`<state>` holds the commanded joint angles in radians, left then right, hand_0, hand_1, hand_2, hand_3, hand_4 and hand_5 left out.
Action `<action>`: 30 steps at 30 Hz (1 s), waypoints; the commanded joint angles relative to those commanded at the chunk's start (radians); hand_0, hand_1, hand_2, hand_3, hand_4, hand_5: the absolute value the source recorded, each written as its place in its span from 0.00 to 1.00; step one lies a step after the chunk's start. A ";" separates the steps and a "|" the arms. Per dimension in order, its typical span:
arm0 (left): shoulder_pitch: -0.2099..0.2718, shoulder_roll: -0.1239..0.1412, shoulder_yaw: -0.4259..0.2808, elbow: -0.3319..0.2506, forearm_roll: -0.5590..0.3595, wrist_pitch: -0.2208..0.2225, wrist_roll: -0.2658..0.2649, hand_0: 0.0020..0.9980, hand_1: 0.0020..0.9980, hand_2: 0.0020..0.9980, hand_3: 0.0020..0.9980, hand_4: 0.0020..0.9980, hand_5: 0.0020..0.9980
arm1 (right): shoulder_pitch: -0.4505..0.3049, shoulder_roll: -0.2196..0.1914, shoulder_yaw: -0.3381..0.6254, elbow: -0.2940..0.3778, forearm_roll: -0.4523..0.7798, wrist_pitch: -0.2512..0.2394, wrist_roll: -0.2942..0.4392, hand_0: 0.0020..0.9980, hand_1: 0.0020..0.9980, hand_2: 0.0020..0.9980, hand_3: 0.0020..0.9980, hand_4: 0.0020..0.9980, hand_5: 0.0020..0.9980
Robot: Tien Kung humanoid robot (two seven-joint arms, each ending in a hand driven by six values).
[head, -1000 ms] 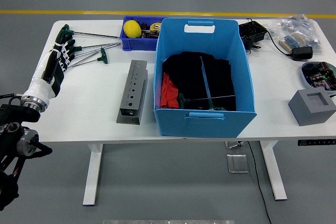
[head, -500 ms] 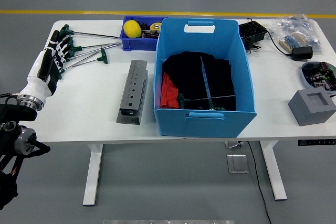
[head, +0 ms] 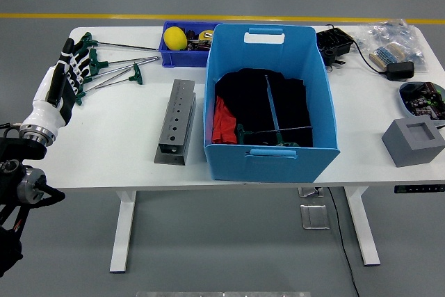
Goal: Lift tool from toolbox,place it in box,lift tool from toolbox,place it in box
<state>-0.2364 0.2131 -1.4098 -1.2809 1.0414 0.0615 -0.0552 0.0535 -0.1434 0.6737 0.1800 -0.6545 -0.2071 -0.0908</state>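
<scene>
Over at about nine o'clock on the table (head: 132,130), the left robot hand (head: 62,83) hung with its fingers (head: 74,67) stretched out nearly flat and empty, their tips just beside the green-handled T-wrenches (head: 115,67) lying loose in a fan at ten o'clock. It gripped none of them. The right arm was nowhere in sight.

At the centre stood the blue box (head: 270,99), and inside it lay two more green T-wrenches (head: 271,119), crossed over black cloth (head: 264,102) with a bit of red cloth (head: 222,119) at its eight o'clock. So I judged that both placements asked for might already have been made, or that the hand was lining up for another tool; I could not tell which. The grey holder (head: 175,122) with its row of holes, just left of the box, was empty of tools.

At twelve o'clock sat a small blue bin (head: 182,46) with a yellow ball (head: 174,37) in it. Far right were a grey block (head: 414,142), a black adapter (head: 400,69) and clutter.

No brand, label or writing was legible anywhere from where I stood.
</scene>
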 joint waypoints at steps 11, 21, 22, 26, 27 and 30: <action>0.000 0.000 -0.006 -0.003 0.021 0.094 0.014 0.97 0.96 0.98 0.88 1.00 1.00 | 0.000 -0.001 -0.002 0.000 0.004 0.000 0.001 0.68 0.64 0.72 0.57 0.82 0.63; -0.001 -0.004 -0.004 0.004 0.009 0.298 -0.048 0.32 0.29 0.39 0.58 0.99 0.60 | 0.001 -0.001 -0.002 0.000 0.005 0.000 0.003 0.68 0.64 0.72 0.57 0.82 0.63; -0.002 -0.004 -0.005 0.004 0.006 0.317 -0.054 0.32 0.29 0.39 0.58 0.99 0.60 | 0.002 -0.001 -0.001 0.000 0.005 0.000 0.003 0.68 0.64 0.72 0.57 0.82 0.63; -0.002 -0.005 -0.007 0.005 -0.016 0.379 -0.066 0.16 0.06 0.15 0.43 0.79 0.42 | 0.003 -0.001 -0.001 0.000 0.004 0.000 0.003 0.68 0.64 0.72 0.57 0.82 0.64; -0.002 -0.004 -0.008 0.005 -0.018 0.384 -0.068 0.16 0.06 0.15 0.43 0.79 0.42 | 0.003 -0.001 0.000 0.000 0.003 0.000 0.002 0.68 0.64 0.72 0.57 0.82 0.64; -0.001 -0.004 -0.009 0.006 -0.030 0.395 -0.072 0.16 0.06 0.15 0.43 0.79 0.42 | 0.003 -0.001 0.001 0.000 0.002 0.000 0.002 0.68 0.64 0.72 0.57 0.82 0.64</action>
<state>-0.2373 0.2092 -1.4192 -1.2751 1.0113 0.4561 -0.1274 0.0569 -0.1444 0.6751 0.1800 -0.6524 -0.2069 -0.0885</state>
